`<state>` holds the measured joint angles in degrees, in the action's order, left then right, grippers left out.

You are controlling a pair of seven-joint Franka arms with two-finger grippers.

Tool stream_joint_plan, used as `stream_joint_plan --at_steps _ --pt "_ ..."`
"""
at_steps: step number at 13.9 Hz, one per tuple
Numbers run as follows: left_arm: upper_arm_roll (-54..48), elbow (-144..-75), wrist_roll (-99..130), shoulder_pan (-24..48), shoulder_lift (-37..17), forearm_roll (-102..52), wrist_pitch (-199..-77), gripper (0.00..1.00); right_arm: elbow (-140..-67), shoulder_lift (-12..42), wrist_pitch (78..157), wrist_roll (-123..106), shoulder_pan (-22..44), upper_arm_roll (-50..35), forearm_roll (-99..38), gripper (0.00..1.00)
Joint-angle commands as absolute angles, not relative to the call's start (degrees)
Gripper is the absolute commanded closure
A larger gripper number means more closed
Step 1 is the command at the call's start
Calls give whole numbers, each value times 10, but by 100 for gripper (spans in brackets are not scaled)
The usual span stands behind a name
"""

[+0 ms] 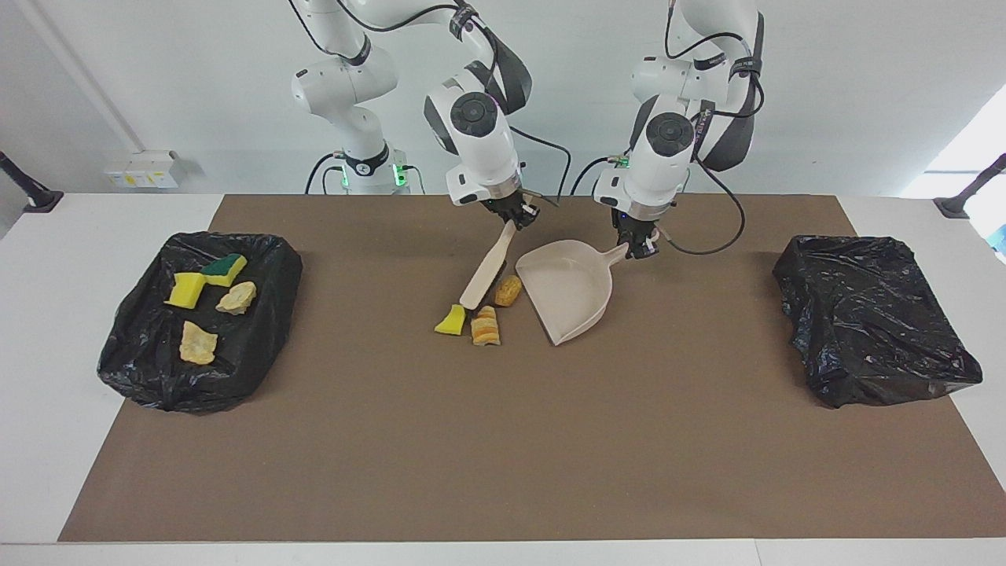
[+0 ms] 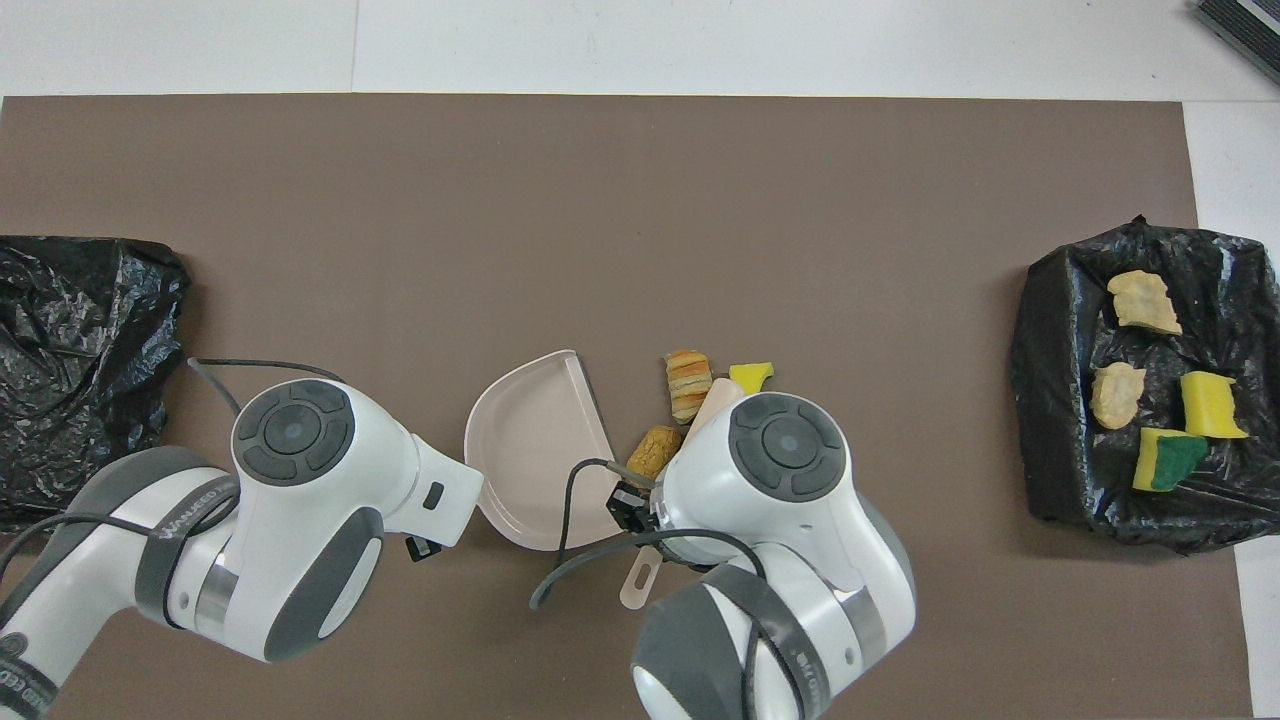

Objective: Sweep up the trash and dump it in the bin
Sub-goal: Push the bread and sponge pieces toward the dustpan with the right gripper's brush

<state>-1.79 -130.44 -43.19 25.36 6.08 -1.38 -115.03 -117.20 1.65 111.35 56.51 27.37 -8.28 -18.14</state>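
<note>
Three bits of trash lie loose on the mat (image 1: 503, 440) near the middle of the table (image 1: 47, 330): a yellow sponge piece (image 1: 451, 321), a striped bread lump (image 1: 485, 325) just beside it, and a rounder lump (image 1: 508, 290) nearer to the robots, right at the open edge of the dustpan (image 1: 567, 289). None of the three is in the dustpan, which is tipped, with its handle held up off the mat and pointing toward the robots. The left gripper (image 1: 638, 245) has its jaws pinching that handle. The right gripper (image 1: 512, 214) has its jaws pressed together on the top of the brush (image 1: 486, 271), which slants down so that its low end sits between the sponge piece and the striped lump. From overhead the right arm's wrist covers most of the brush. Four more pieces, two sponges and two pale lumps, lie in the bin (image 1: 200, 310) at the right arm's end of the table, a tray lined with a black bag. A second black-bagged bin (image 1: 872, 322) sits at the left arm's end. The mat is plain brown and covers most of the white table, leaving bare strips at both ends. Past the robots stands a pale wall with a white socket box (image 1: 141, 169) low on it.
</note>
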Motion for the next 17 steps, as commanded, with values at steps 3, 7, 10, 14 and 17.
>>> stream_joint_plan --at_steps 3,7,10,14,17 --pt "-16 -1322 -436 254 80 -8 -1150 100 -1182 -14 1046 431 217 -85 -74 100" --pt "-16 -1322 -436 254 79 -8 -1150 100 -1200 -18 1045 311 166 -86 -27 100" --pt "-16 -1322 -435 254 79 -8 -1150 100 -1183 -19 1040 268 168 -90 -24 100" --pt "-16 -1322 -435 254 80 -7 -1150 100 -1131 -17 1006 200 171 -91 -36 100" --pt "-16 -1322 -435 254 80 -7 -1150 100 -1126 -21 991 83 141 -84 -33 100"
